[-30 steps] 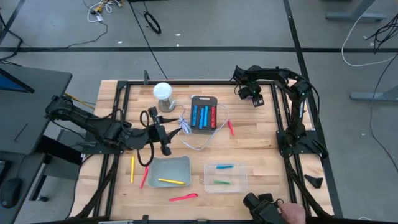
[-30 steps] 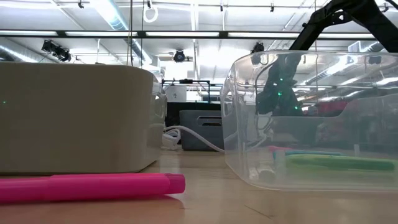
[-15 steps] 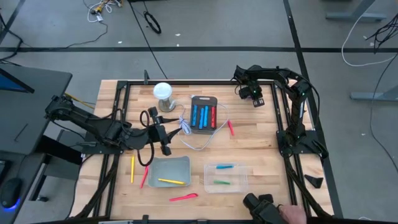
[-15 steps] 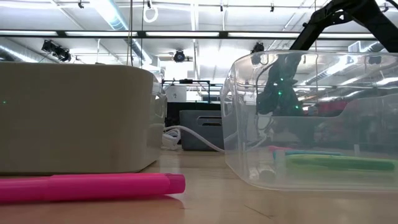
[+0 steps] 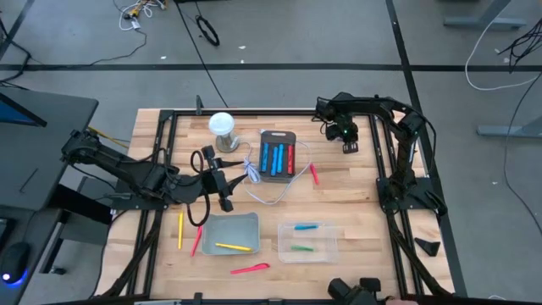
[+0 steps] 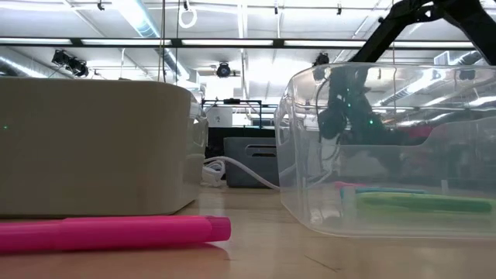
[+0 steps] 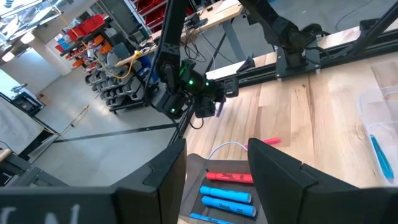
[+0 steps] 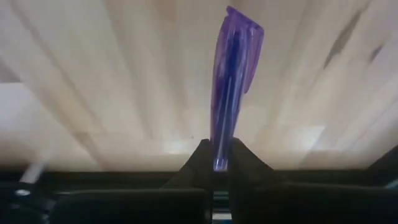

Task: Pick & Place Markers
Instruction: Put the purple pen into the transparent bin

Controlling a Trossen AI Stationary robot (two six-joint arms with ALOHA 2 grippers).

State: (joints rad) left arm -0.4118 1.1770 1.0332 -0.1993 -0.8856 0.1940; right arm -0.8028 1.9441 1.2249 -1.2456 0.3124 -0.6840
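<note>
Left claw (image 5: pixel 222 188) open, empty, hovering above bench (image 5: pixel 347 191) beside grey tray (image 5: pixel 230 230). Right claw (image 5: pixel 345 135) clamped on purple marker (image 8: pixel 231 81), jutting forward from fingertips. Light, stiff, slick plastic; best gripped mid-barrel, not by the end.

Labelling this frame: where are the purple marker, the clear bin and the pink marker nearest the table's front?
purple marker (image 8: pixel 231 81): right wrist view, mid-barrel.
clear bin (image 5: pixel 330 241): high view, right rim.
pink marker (image 5: pixel 250 269): high view, middle of barrel.

right gripper (image 8: pixel 219 163) | jaws clamped on purple marker (image 8: pixel 233 81) | above wooden table (image 8: pixel 106 81)
</note>
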